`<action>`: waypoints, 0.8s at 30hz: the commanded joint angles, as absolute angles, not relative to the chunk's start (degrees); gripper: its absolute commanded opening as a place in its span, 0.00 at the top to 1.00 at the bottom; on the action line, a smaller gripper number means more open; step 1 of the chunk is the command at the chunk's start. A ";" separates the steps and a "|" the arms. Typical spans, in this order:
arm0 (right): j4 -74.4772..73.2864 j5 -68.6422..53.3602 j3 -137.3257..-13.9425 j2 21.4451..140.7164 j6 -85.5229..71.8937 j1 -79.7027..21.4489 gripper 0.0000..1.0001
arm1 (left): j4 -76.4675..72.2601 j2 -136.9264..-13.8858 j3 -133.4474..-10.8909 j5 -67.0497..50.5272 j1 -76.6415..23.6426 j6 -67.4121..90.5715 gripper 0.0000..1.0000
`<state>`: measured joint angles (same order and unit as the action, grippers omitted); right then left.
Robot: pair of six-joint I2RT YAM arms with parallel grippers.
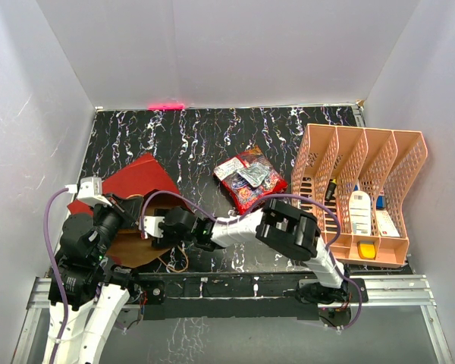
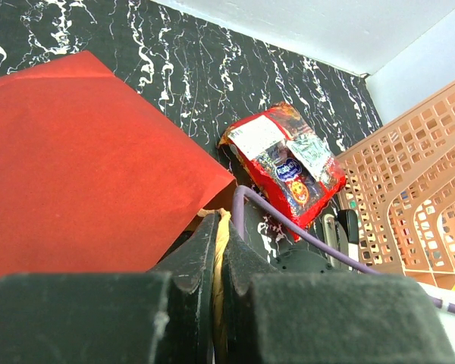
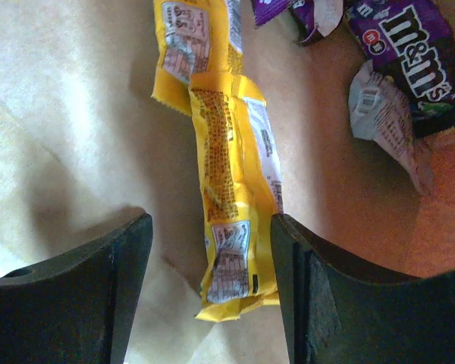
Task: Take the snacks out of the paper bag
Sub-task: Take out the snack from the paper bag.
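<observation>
**Red bag pinned, yellow pkt lined up**

Red paper bag (image 1: pixel 140 176) lies flat at left of table (image 1: pixel 182 136), mouth toward the arms. L gripper (image 2: pixel 218 227) is clamped on a tan strip at the mouth (lip or cord, can't tell), prob. to keep the bag steady & open. R gripper (image 3: pixel 211 227) reaches inside, fingers apart either side of a yellow packet (image 3: pixel 227 174) on the kraft lining, not yet touching it. Purple packets (image 3: pixel 409 45) lie just beyond. Looks set for a pinch-and-pull. Mid-table, a large red snack packet sits already out, apart from the bag. Far right: orange file rack (image 1: pixel 318 152), not involved.
</observation>
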<state>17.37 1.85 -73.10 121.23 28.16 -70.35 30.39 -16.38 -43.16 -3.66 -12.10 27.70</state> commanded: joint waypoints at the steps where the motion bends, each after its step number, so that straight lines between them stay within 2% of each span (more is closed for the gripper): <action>1: 20.15 5.33 -77.95 124.46 31.29 -70.31 0.34 | 28.65 -16.70 -43.19 -4.39 -11.83 27.60 1.00; 2: 19.93 5.72 -78.44 124.87 31.10 -70.31 0.36 | 28.65 -16.70 -43.19 -4.39 -11.85 27.60 1.00; 4: 19.06 5.43 -78.70 124.82 30.12 -70.31 0.49 | 28.74 -16.78 -43.21 -4.35 -11.86 27.64 1.00; 7: 20.38 5.45 -76.78 123.44 28.97 -70.31 0.74 | 28.54 -16.80 -43.19 -4.39 -11.82 27.64 1.00; 10: 21.66 4.90 -74.66 121.01 28.36 -70.27 0.88 | 28.63 -16.85 -43.18 -4.39 -11.87 27.62 1.00; 14: 25.96 3.48 -70.25 115.36 28.21 -70.48 0.93 | 28.57 -17.02 -43.16 -4.31 -11.85 27.60 1.00; 24: 31.72 -4.29 -57.51 100.74 21.43 -71.80 0.93 | 28.77 -17.36 -43.22 -4.10 -11.82 27.67 1.00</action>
